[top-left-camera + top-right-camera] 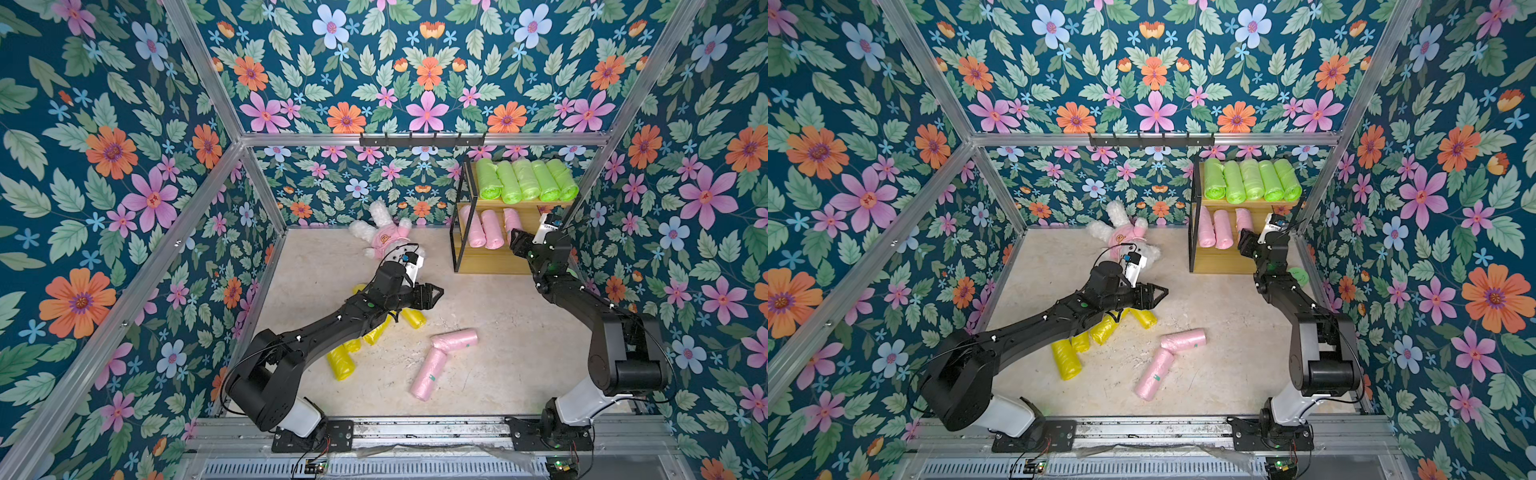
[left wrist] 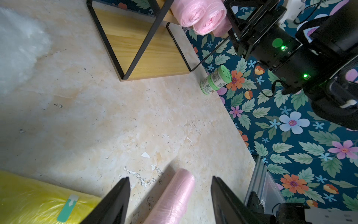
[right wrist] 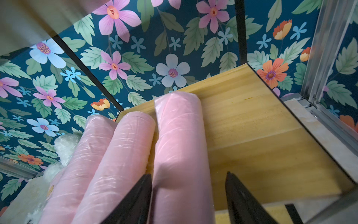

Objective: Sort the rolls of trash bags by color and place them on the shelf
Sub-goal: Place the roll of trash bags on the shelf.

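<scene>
The shelf point(image 1: 490, 262) stands at the back right. Several lime green rolls point(image 1: 525, 180) fill its top board. Three pink rolls point(image 1: 482, 228) lie on the middle board. My right gripper point(image 3: 188, 174) is open around the end of the rightmost pink roll point(image 3: 180, 135), which rests on the board; one finger touches it and the other stands apart. Two pink rolls point(image 1: 455, 340) point(image 1: 428, 372) and several yellow rolls point(image 1: 340, 363) lie on the floor. My left gripper point(image 1: 436, 296) hovers open above the floor by a yellow roll point(image 1: 413, 316), holding nothing. A floor pink roll point(image 2: 174, 197) shows between its jaws.
A white plush rabbit in pink point(image 1: 386, 235) lies at the back of the floor, left of the shelf. A black hook rail point(image 1: 422, 139) hangs on the back wall. A small green jar point(image 2: 216, 79) lies by the right wall near the shelf's front corner.
</scene>
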